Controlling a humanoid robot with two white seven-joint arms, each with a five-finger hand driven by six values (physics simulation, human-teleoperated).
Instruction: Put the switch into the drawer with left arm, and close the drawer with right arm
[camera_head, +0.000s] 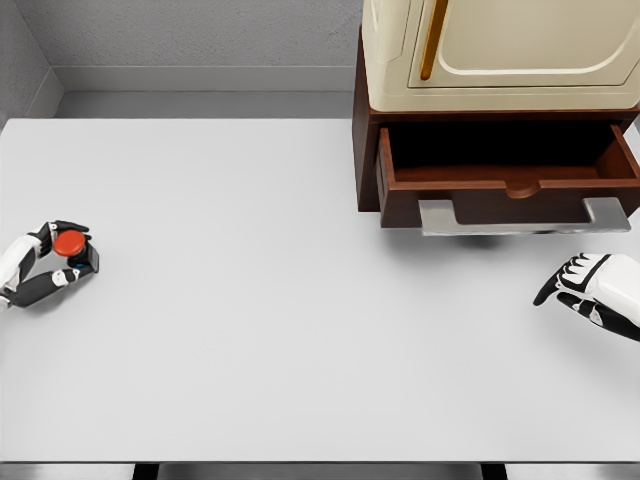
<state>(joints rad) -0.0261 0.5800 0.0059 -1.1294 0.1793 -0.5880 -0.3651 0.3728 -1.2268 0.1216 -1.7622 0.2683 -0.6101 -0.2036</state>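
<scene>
The small round red switch (69, 242) on its dark base sits far to the left of the open dark-brown wooden drawer (510, 180) and somewhat nearer the robot, low over the pale grey surface (260, 330). The left hand (50, 265) has its black-tipped fingers curled around the switch, thumb on one side and fingers on the other, so it appears to be grasping it; whether the base is lifted clear of the surface cannot be told from this view.

The drawer stands pulled out below a cream-coloured cabinet (500, 50), its cavity dark and showing nothing inside, with a flat silver handle (525, 215) across its front. The right hand (590, 290) lies just below and right of that handle, apart from it, fingers relaxed and holding nothing.

The risks from here, as I judge them: the carry to the drawer is long, and a grip resting only on the rim of the base could let the switch slip or tilt on the way. The drawer's front wall stands in the path, so a low approach could knock the switch against it. Closing with the right hand too soon could trap the left hand.
</scene>
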